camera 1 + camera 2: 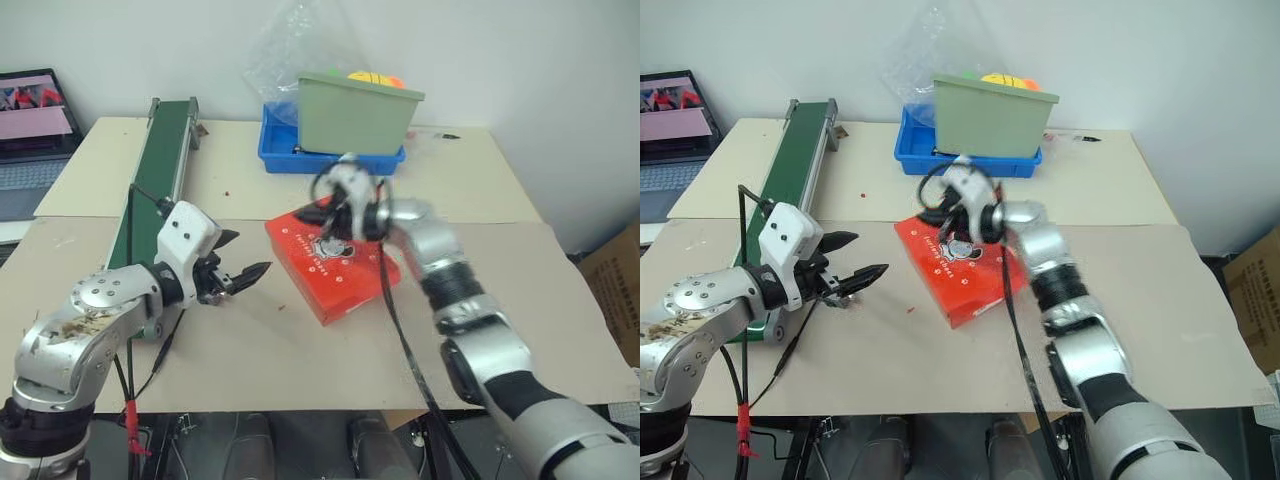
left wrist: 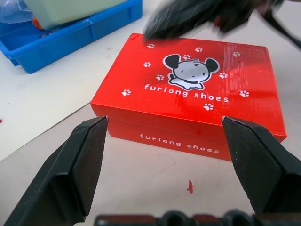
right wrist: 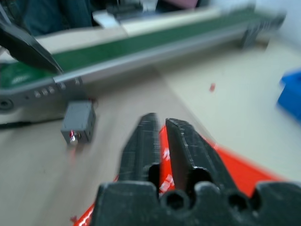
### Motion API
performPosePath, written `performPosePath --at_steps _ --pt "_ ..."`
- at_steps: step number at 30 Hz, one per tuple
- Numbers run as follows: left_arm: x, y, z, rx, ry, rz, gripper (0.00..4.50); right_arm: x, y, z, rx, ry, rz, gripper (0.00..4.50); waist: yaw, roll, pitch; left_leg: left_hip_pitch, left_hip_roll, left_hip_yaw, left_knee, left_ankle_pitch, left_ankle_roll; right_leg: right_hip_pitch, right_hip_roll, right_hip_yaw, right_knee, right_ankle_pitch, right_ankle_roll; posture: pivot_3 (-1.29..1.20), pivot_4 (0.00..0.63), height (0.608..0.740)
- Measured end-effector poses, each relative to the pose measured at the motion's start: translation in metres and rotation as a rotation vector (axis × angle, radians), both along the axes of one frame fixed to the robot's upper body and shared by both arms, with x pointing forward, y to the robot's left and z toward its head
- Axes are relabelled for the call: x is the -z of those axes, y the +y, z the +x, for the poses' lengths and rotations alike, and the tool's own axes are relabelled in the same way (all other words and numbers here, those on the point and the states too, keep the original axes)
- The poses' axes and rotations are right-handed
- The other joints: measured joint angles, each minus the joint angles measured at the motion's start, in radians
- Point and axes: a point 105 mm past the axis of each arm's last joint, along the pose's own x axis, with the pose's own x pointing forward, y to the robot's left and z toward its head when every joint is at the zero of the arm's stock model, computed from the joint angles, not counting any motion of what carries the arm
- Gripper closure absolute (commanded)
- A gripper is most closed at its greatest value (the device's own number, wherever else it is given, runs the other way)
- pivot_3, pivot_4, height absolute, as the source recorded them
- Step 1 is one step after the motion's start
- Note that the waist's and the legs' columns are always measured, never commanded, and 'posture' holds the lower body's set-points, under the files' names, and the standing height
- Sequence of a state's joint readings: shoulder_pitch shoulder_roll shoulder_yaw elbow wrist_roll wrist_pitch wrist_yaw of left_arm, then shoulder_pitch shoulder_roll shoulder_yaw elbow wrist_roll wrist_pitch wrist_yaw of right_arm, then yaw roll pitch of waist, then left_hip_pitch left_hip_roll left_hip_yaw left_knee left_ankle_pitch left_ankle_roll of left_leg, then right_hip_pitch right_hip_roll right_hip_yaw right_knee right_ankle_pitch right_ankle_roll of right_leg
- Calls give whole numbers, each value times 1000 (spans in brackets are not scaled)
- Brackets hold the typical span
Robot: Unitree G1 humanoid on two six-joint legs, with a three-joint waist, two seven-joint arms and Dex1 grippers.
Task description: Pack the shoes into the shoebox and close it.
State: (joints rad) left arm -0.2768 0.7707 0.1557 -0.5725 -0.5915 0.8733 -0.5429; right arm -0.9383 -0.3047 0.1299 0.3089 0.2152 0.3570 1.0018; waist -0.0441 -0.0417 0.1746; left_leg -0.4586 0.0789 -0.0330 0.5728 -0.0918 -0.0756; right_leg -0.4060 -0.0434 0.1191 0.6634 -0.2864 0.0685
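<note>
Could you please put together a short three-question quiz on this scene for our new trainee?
1. True or false: the lid of the shoebox is down.
2. Which gripper hangs above the shoebox: A) the left gripper, B) the right gripper?
3. What does the green bin stand in?

Key:
1. True; the lid lies flat and the box is closed.
2. B; the left gripper waits open beside the box, apart from it.
3. The blue tray at the back of the table.

Shoes hidden inside the closed shoebox (image 2: 188,89), right gripper (image 1: 338,205) motion-blurred, laptop (image 1: 30,130) cut off
</note>
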Motion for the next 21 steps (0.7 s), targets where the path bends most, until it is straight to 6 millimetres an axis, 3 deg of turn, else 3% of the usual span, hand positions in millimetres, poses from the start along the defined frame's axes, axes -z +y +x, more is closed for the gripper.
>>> performPosePath --at_steps 2,4,6,8,12,18,21 --pt "-1 -1 -1 12 0 -10 368 12 -14 -17 -29 -14 -63 2057 5 0 0 1 0 0 0 0 0 1 0 0 0 0 0 0 150 740" --pt "-4 -3 -2 32 -12 -38 368 37 -28 -30 -37 55 -120 1303 5 0 0 1 0 0 1 0 0 1 0 0 0 0 0 0 150 740" --pt "-7 -4 -3 43 -27 -48 368 46 -35 -39 -45 92 -150 693 1 0 0 1 0 0 2 0 0 0 0 1 1 0 0 0 150 740" --pt "-8 -6 -4 50 -40 -54 368 41 -39 -45 -48 85 -171 32 -6 1 0 2 0 1 2 0 0 0 0 2 1 0 0 0 150 740" --pt "-6 0 -7 33 -37 -77 368 23 -53 -51 -15 83 -161 32 -3 1 0 2 0 0 2 0 0 1 0 2 0 0 0 0 150 740" --pt "-1 28 -10 -88 -34 -93 368 13 -91 -38 148 140 -107 32 2 0 0 2 0 1 2 0 0 1 0 2 0 0 0 0 150 740" --pt "-1 36 -12 -125 -38 -94 368 17 -99 -31 188 170 -94 32 1 0 0 2 0 1 3 0 0 1 0 2 0 0 0 0 150 740"
